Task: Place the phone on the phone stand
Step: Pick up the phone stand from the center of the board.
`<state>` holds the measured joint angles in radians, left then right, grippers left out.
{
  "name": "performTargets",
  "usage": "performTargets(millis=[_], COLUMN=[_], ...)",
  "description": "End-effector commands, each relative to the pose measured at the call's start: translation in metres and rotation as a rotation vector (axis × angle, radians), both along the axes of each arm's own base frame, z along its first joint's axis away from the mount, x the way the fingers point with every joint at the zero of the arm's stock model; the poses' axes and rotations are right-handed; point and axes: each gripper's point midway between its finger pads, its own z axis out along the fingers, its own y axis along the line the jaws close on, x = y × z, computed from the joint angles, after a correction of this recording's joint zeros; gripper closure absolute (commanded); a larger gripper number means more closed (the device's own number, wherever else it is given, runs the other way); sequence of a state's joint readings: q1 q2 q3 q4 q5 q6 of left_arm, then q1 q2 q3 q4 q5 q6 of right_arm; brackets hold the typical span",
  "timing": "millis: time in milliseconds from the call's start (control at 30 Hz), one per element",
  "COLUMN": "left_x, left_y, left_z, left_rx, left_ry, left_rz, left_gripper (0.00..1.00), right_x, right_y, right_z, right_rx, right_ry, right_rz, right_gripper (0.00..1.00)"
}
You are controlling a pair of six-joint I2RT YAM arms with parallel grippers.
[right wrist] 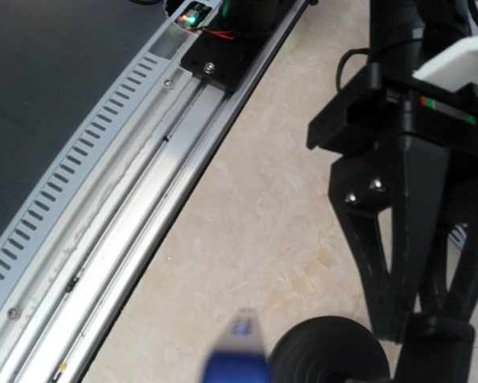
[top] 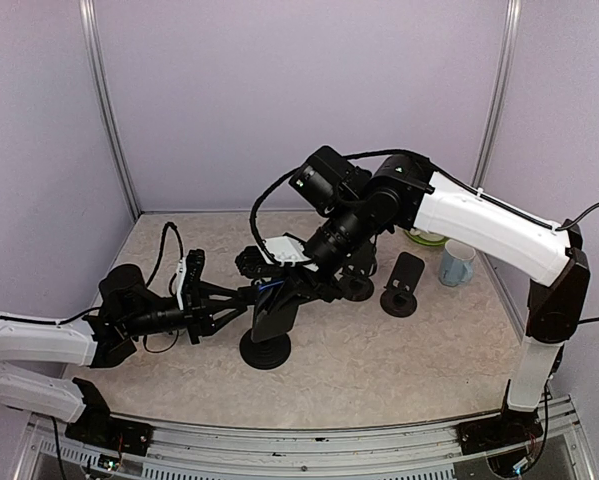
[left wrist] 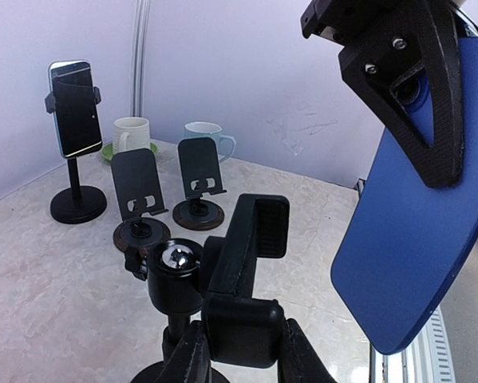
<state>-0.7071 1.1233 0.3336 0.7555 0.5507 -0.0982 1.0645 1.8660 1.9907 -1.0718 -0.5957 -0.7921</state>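
right end effector (left wrist: 435, 152) grips phone (left wrist: 414, 263) beside phone stand (left wrist: 250, 263)

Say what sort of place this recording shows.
Probably a lab robot cell: plain wall panels between metal posts, an aluminium rail along the near edge, and several phone stands set out as props.

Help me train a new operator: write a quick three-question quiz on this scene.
1. True or false: the blue phone already sits on the phone stand.
2. The right gripper holds: A) a screwdriver B) the blue phone C) nothing.
3. What do the left gripper's fingers flank?
Key: 1 false; 2 B; 3 the phone stand's clamp.
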Motion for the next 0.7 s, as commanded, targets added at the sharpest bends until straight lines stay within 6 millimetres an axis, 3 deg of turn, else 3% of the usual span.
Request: performTargets(millis=[0,400,667], left_x=[-0.004,-0.011,-0.015], left_y=[-0.005,-0.005,-0.002], left_z=[0.015,0.022,0.029], left_rx=[-0.004,0.019,0.007], left_ry=[-0.040,-0.053,-0.054], left_rz=[-0.047,-0.096,-0.123], left_gripper=[0.91,0.94,0.95], right_x=[-0.007,0.003,0.012], right_y=[-0.003,0.016,0.032], right_z=[0.028,0.026,0.006], right_rx=[0.088,0.082,0.048], right_ry=[-0.008,-0.050,-0.035], right_rz=[0.035,0.093,0.122], right_gripper=[1.00,1.00,1.00])
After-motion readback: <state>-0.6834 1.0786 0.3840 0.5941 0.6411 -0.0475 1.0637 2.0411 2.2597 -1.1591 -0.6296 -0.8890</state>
